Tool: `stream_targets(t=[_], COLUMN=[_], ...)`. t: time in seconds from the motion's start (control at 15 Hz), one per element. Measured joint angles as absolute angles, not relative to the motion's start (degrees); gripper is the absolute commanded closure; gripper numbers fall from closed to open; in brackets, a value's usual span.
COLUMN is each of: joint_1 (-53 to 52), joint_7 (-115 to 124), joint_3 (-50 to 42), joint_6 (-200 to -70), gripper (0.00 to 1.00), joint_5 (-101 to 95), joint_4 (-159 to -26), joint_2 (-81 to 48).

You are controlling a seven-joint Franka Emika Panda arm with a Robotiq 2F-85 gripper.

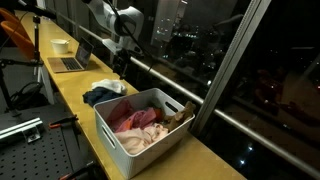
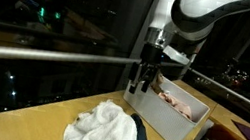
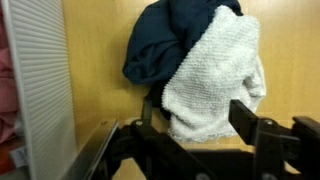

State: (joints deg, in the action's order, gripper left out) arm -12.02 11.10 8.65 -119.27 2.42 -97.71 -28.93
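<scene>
Wrist view: looking straight down on the towel (image 3: 215,85) and the blue cloth (image 3: 170,45), which are lying together on the bench (image 3: 100,60).
Hand (image 3: 198,120): standing open, with the two fingers (image 3: 245,118) spread wide and gripping nothing.
Hand position: hovering above the cloths and clear of them. In both exterior views it is hanging in the air just past the end of the bin (image 1: 150,140), pointing downward.
Towel: white and nubbly, crumpled in a heap. It is overlapping the blue cloth and touching it. In an exterior view (image 2: 103,129) it is sitting in front of the darker piece.
Blue cloth: dark and bunched, with one part tucked under the towel. It is lying just beside the bin's end wall.
Bin: white plastic with ribbed sides, standing upright on the bench close to the window (image 1: 260,90).
Bin contents: pink clothes (image 1: 140,125) are filling much of it in a loose pile.
Arm (image 2: 210,13): white, reaching down from above and carrying the hand over the cloths.
Laptop (image 1: 70,62): sitting open farther along the bench, well apart from the bin.
Cup (image 1: 62,45): white, standing beyond the laptop.
Bench: wooden, running along the window and carrying every item listed.
</scene>
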Motion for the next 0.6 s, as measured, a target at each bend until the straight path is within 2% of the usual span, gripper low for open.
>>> stream_targets(t=[0.6], joint_1=[-4.9], joint_7=[4.5], joint_3=[1.5], joint_6=[-119.3], gripper=[0.0], joint_5=[-2.2], joint_4=[-104.3], joint_2=[-23.2])
